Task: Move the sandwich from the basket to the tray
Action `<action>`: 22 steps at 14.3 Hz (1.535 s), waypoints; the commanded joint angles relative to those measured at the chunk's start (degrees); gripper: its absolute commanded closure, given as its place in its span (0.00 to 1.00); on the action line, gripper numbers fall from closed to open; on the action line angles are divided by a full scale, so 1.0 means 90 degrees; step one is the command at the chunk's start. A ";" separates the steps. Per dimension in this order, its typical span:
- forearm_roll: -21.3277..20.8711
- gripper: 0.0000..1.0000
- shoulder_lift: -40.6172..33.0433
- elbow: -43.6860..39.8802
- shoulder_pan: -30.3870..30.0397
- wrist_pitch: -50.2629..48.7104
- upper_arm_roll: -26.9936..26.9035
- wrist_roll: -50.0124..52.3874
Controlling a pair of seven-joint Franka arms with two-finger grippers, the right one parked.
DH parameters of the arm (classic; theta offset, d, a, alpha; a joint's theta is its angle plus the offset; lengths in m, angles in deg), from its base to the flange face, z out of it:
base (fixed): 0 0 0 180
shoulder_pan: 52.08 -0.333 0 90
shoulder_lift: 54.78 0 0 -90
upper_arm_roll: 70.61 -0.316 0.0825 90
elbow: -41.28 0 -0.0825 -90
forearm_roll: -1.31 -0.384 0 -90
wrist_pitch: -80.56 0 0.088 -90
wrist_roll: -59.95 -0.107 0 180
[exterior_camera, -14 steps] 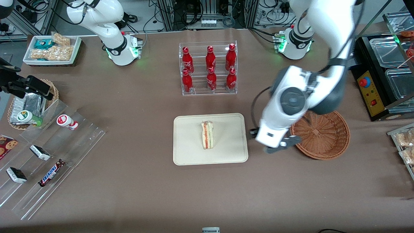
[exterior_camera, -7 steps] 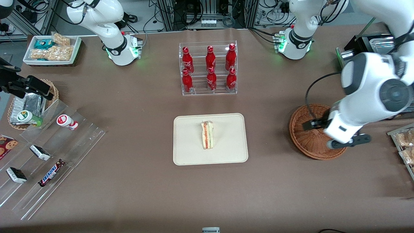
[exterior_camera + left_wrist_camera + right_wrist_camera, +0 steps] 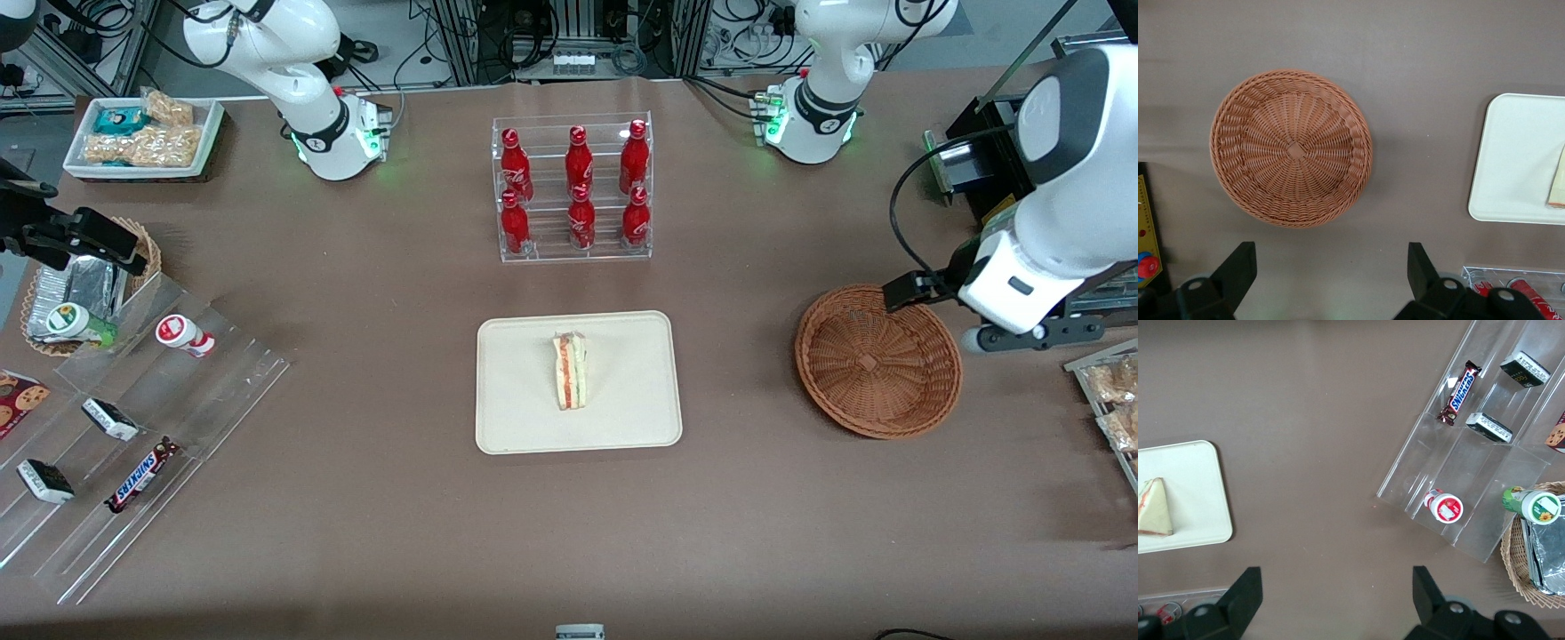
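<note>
Front view: sandwich (image 3: 570, 371) lies on tray (image 3: 524, 418); basket (image 3: 877, 360) empty. Tool (image 3: 1022, 336) has swung off past the basket toward the working arm's end, so placing looks done.
Left wrist view: tool (image 3: 1331, 280) spread wide, holding nothing, high above basket (image 3: 1291, 148).
Right wrist view: sandwich (image 3: 1154, 509) on tray (image 3: 1198, 487).

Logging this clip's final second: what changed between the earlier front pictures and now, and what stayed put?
The left arm swung away from the tray, passed over the basket and pulled back toward its own end of the table. Its gripper is now open, empty and raised, nearer to the front camera than the basket. Nothing was grasped or released. The sandwich stayed on the tray, and the basket stayed empty and in place.
</note>
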 commanded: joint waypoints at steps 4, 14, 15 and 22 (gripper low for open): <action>-0.0016 0.00 -0.0401 0.0170 -0.0095 -0.0283 -0.0336 -0.0836; -0.0202 0.00 -0.0616 0.0092 -0.0095 -0.0391 -0.0433 -0.0836; -0.0202 0.00 -0.0616 0.0072 -0.0095 -0.0381 -0.0443 -0.0827; -0.0202 0.00 -0.0704 0.0004 -0.0095 -0.0439 -0.0531 -0.0817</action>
